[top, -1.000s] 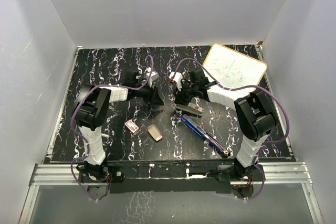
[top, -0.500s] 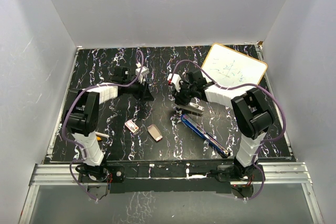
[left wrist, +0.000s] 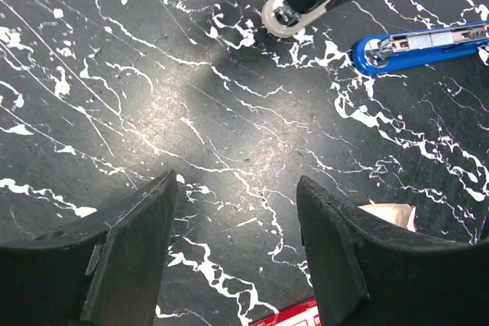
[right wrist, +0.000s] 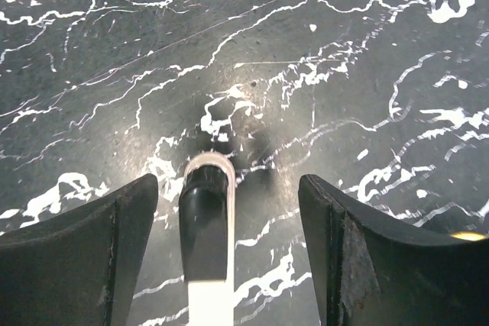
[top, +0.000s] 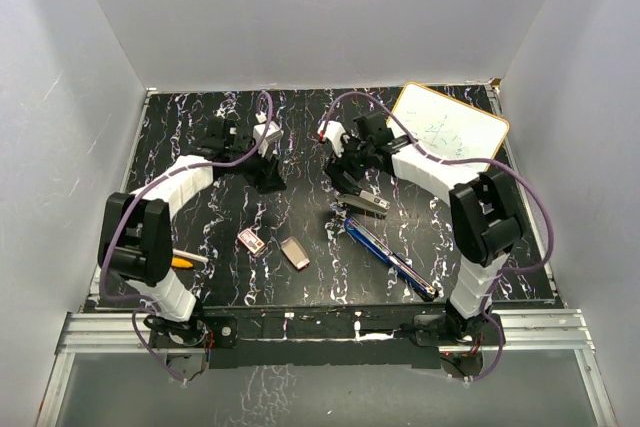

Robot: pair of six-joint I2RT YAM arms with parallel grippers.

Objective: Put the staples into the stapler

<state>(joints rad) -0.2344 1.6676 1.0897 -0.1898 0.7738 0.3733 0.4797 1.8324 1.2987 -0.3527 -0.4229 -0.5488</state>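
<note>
The stapler lies opened out on the black marbled table, a separate small black-and-white stapler beside its blue base (top: 392,255). My right gripper (top: 345,182) is open. In the right wrist view the small stapler's black end (right wrist: 206,219) stands between the fingers of the right gripper (right wrist: 228,188), with a gap on each side. My left gripper (top: 270,173) is open and empty, left of the stapler. Between the left gripper's (left wrist: 237,188) fingers is bare table, with the stapler's blue base (left wrist: 420,42) beyond. The staples' red box (top: 251,241) and tan tray (top: 294,253) lie nearer the front.
A whiteboard (top: 447,127) leans at the back right corner. An orange-and-white pen (top: 182,261) lies by the left arm's base. White walls close in the table on three sides.
The right gripper has opened and let go of the small stapler. The left gripper has drawn back to the left, away from the stapler, and opened a little wider.
</note>
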